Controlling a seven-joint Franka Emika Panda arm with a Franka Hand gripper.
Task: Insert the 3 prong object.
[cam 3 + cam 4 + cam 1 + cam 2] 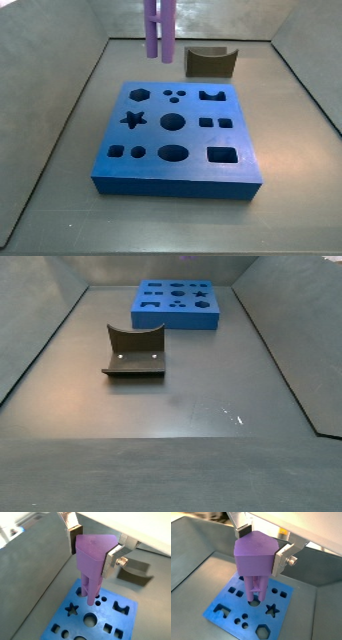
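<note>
My gripper is shut on the head of the 3 prong object, a light-purple piece of parallel rods hanging upright, prongs down. Both wrist views show the same grip on the piece. The blue block with several shaped cutouts lies flat beneath it. In a side view the rods hang in the air above the far edge of the blue block, not touching it. The gripper itself is out of that view.
The dark olive fixture, with a notched upright plate, stands on the floor just beyond the blue block; it also shows in the side view and the wrist view. Grey bin walls slope up around the floor.
</note>
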